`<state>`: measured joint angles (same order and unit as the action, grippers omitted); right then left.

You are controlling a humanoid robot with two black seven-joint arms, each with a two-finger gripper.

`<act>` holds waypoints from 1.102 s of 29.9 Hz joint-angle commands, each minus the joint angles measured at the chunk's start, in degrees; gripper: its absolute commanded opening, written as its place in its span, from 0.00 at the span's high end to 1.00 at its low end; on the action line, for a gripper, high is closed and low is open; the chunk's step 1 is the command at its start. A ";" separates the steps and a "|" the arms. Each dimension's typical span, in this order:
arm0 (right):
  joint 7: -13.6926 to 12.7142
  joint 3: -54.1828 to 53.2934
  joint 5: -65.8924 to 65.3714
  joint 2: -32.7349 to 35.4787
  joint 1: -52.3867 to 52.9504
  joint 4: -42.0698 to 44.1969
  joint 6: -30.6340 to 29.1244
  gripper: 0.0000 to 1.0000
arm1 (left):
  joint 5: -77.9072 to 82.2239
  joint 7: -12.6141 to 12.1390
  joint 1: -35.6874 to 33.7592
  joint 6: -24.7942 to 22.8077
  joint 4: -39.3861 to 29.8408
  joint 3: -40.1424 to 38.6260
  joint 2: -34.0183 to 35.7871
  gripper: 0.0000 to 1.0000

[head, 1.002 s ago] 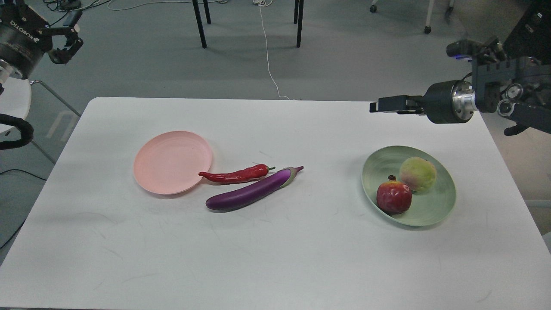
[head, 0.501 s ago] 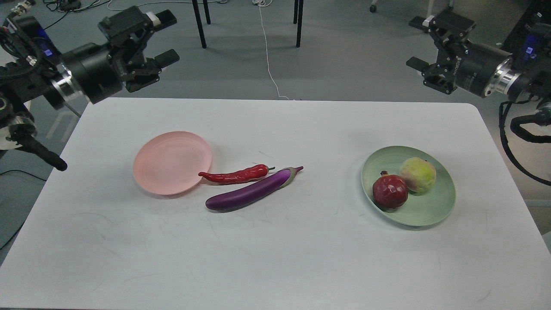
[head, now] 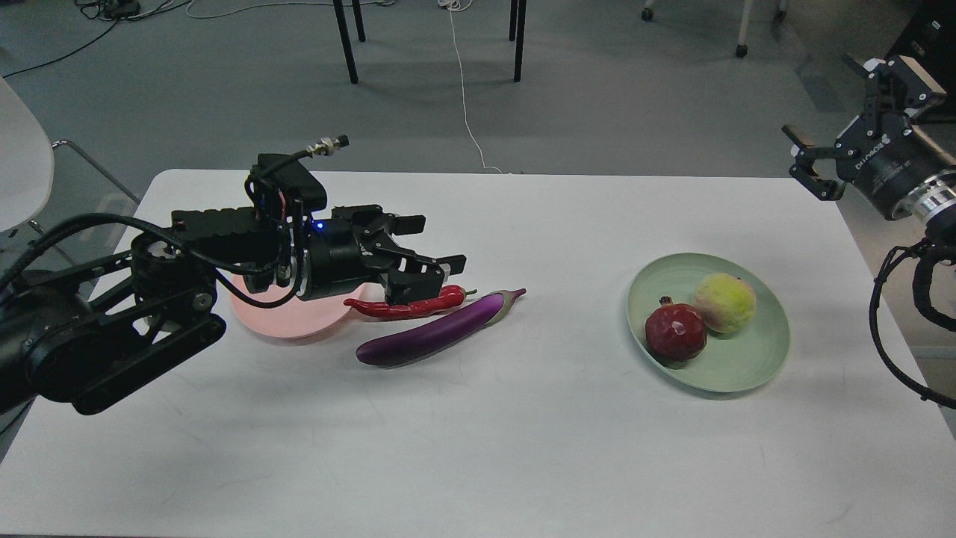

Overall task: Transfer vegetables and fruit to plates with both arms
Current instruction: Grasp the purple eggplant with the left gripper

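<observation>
The red chili pepper (head: 407, 305) lies on the table with its tip on the rim of the pink plate (head: 280, 320). The purple eggplant (head: 433, 334) lies just in front of it. My left gripper (head: 432, 250) is open, reaching across the pink plate and hovering well above the chili's stem half. My arm hides most of the plate. The peach-like fruit (head: 725, 301) and the pomegranate (head: 676, 333) sit together on the green plate (head: 747, 377) at the right. My right gripper (head: 806, 161) is open and empty, raised off the table's far right corner.
The white table (head: 478, 448) ends at a rounded far edge. Black chair legs (head: 345, 41) and a white cable (head: 467, 112) are on the grey floor behind it. A white chair (head: 22, 161) stands at the far left.
My left arm swung down from the far left corner, across the pink plate to the chili. My right gripper moved right, away from the table. The fruit settled slightly on the green plate.
</observation>
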<state>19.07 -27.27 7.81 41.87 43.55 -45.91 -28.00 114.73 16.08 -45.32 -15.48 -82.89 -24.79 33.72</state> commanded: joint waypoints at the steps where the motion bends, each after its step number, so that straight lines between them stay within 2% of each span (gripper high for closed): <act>1: 0.36 -3.92 0.01 -0.38 -3.38 -0.23 0.00 0.02 | 6.63 -0.25 -0.73 0.37 1.23 5.70 -3.48 0.11; 6: 0.36 -5.60 0.10 -0.29 -3.56 -0.41 0.00 0.02 | 10.27 -0.08 -0.91 1.15 9.75 9.06 -8.66 0.11; 10: 0.53 -5.78 0.19 -0.12 -3.74 -0.32 0.00 0.02 | 10.27 -0.08 -0.12 4.66 12.92 10.11 -9.46 0.11; 15: 1.06 -5.78 0.10 -0.12 -3.74 -0.41 0.00 0.02 | 10.27 -0.08 -0.03 5.29 17.67 13.01 -11.13 0.12; 21: 1.06 -6.04 0.01 -0.03 -3.74 -0.41 0.00 0.02 | 10.27 0.18 -0.03 5.03 18.64 13.19 -11.92 0.35; 28: 1.15 -6.48 0.01 -0.12 -3.74 -0.41 0.00 0.02 | 10.27 0.01 0.32 5.02 19.61 13.54 -12.28 0.49; 33: 1.06 -6.48 0.01 0.06 -3.74 -0.41 0.00 0.02 | 10.27 0.01 0.32 5.37 20.40 13.54 -13.15 0.54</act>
<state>20.15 -33.75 7.82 41.76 39.81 -46.34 -28.00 125.02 16.08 -45.02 -10.43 -63.11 -11.27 21.31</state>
